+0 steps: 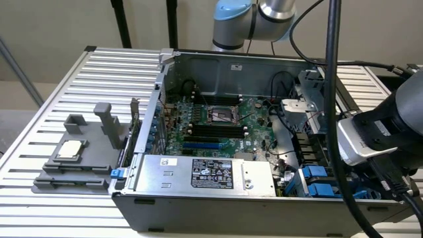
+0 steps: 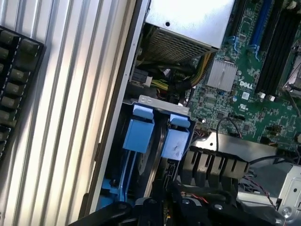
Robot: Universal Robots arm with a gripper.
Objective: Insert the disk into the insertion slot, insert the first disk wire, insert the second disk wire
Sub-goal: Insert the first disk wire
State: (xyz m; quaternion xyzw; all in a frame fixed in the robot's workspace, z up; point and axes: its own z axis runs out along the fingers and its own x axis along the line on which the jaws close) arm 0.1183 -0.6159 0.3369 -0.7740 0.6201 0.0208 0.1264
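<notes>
Disk (image 2: 175, 143) in blue frame, seated in insertion slot (image 2: 157, 102) at lower right of exterior view; end effector (image 2: 162, 208) just beside it, nearly closed.

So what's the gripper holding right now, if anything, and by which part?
It cannot be told. The gripper is close over the blue tabs of the drive cage, but whatever may be in its grasp is hidden.

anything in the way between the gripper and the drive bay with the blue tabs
Nothing visible does. The gripper hangs close to the insertion slot, with open air between it and the slot's blue tabs. The wire bundle lies beyond the cage, off that line.
</notes>
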